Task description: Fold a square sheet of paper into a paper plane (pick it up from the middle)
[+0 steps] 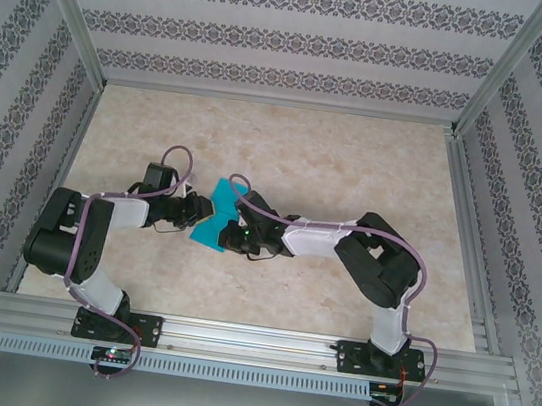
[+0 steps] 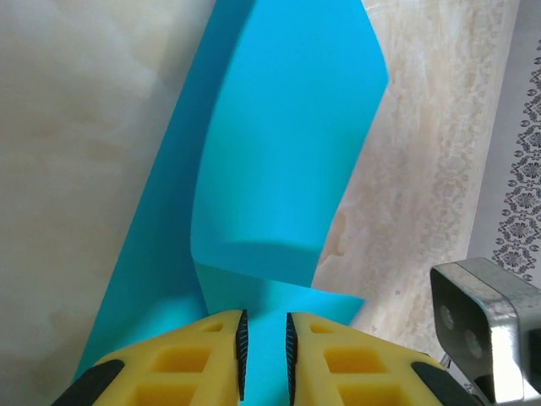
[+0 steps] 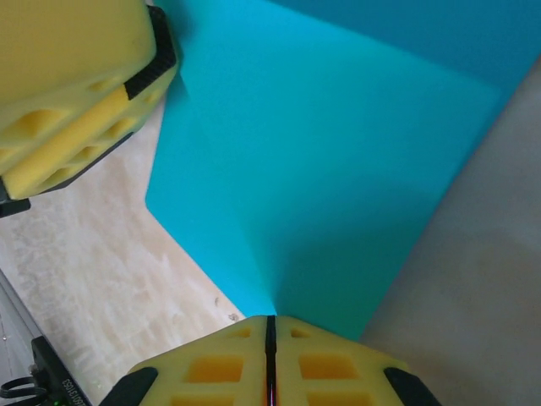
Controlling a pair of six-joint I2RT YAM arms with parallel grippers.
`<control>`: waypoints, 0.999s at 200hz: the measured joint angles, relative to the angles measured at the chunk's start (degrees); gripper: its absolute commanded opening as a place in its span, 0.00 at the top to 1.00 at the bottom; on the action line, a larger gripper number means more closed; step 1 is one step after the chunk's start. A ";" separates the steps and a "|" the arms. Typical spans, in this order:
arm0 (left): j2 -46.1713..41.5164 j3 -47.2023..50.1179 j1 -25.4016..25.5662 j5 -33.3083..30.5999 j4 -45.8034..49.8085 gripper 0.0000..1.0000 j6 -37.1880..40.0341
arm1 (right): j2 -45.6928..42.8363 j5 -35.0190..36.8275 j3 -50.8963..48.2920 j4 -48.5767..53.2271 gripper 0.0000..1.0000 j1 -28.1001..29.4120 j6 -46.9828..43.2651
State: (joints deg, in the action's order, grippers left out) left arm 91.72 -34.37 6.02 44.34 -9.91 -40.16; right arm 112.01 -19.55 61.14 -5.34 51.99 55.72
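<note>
Two grippers met near the middle of the table (image 1: 357,165), well away from every edge. On the left, the left gripper (image 2: 264,320) had its yellow fingers (image 2: 194,355) standing close, with a narrow slit between them. The square sheet of paper (image 2: 287,127) ran into that slit, but whether the pads truly gripped it could not be told. The teal sheet looked lifted off the tabletop between the two grippers, bowed and curled over on itself rather than lying flat. On the right, the right gripper (image 3: 270,321) had its fingers pressed together, pinching the sheet where a soft ridge ran down to its tips. The pick-up from the middle looked done and folding looked well under way: straight creases and folded-over layers with slanted edges showed, so some folds were already made. From overhead the paper was a small patch half hidden by the grippers. The left wrist view showed its curl. The right wrist view showed the pinch and the left gripper's finger (image 3: 76,85) at the sheet's far edge.
</note>
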 measured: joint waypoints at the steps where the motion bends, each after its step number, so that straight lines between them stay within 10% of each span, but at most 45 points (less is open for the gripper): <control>1: 0.02 0.00 0.00 0.00 -0.02 0.77 0.00 | 0.04 0.00 0.00 -0.04 0.92 0.00 0.00; 131: -0.04 0.00 0.74 -0.96 0.20 0.73 -0.66 | 2.16 -1.97 1.01 -1.03 0.92 -0.90 0.37; 200: -7.41 1.11 1.33 -2.60 3.19 0.70 -0.66 | -1.77 -4.70 4.00 17.31 0.91 -4.66 -16.31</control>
State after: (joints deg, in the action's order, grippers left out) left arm 84.31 -33.26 7.35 41.74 -6.72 -40.82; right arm 110.24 -24.25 65.14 11.97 47.33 39.42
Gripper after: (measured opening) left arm 0.299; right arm 0.091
